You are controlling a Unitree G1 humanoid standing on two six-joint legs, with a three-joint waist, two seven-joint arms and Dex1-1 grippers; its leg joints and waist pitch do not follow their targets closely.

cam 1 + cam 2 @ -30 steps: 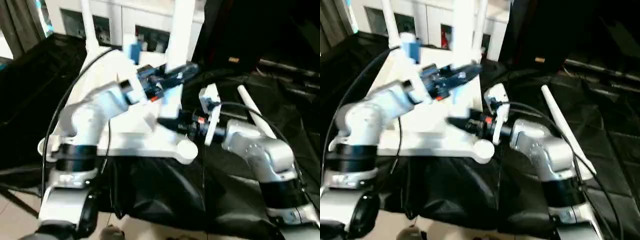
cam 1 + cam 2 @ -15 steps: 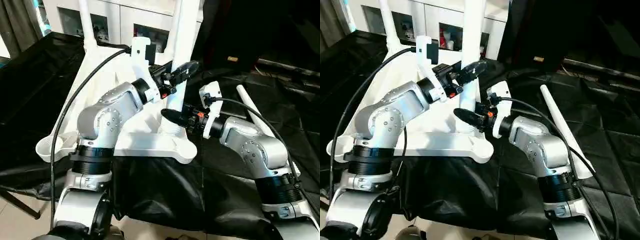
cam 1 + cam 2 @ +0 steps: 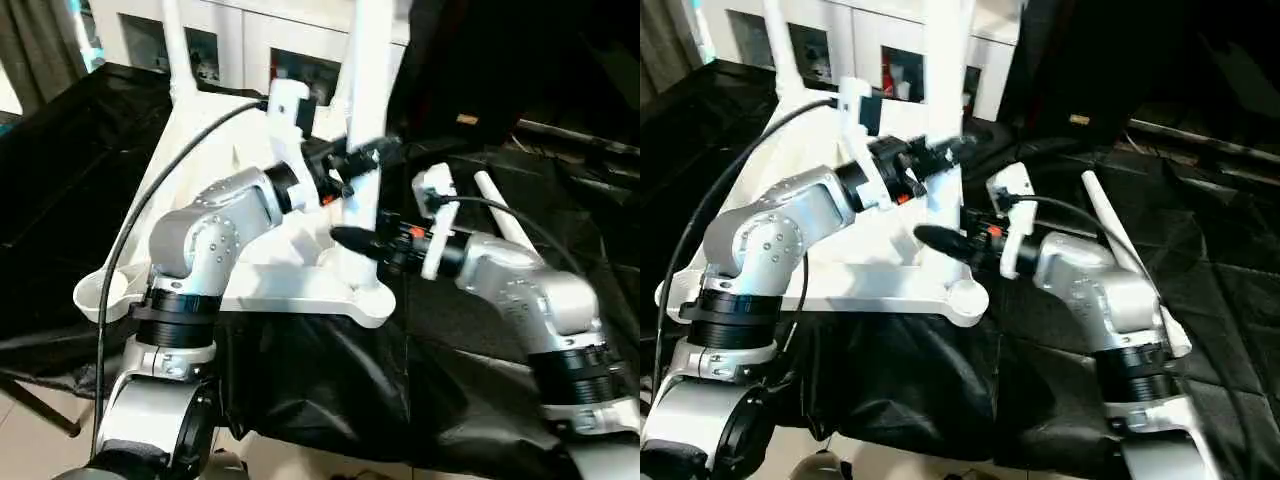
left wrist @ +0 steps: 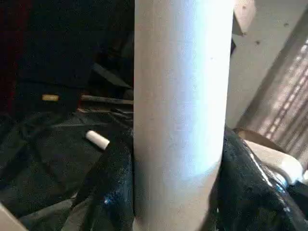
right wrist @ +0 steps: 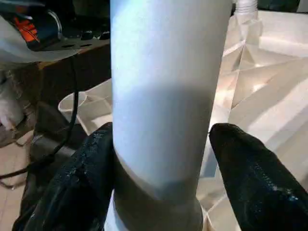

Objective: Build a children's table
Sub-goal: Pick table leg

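The white table top (image 3: 250,275) is seen lying underside up on the black-draped work table (image 3: 60,190), with an empty round corner socket (image 3: 100,292) at its near left corner and a thin white leg (image 3: 176,50) standing upright at its far left corner. Towards the middle, a thick white leg (image 3: 365,120) stands upright in the near right corner socket (image 3: 365,290). The left gripper (image 3: 362,158) is set against this leg higher up; in the left wrist view its black fingers (image 4: 113,183) are pressed to both sides of the tube, so the leg is clasped. Lower on the same leg, just above the socket, the right gripper (image 3: 362,240) is placed; in the right wrist view one finger (image 5: 89,178) lies against the tube, while a slight gap shows at the other finger (image 5: 250,173), so the jaws are seen loosely spread around the leg rather than clamped. Farther right, a loose white leg (image 3: 1130,260) is seen lying on the black cloth, apart from the top, beside the right forearm.
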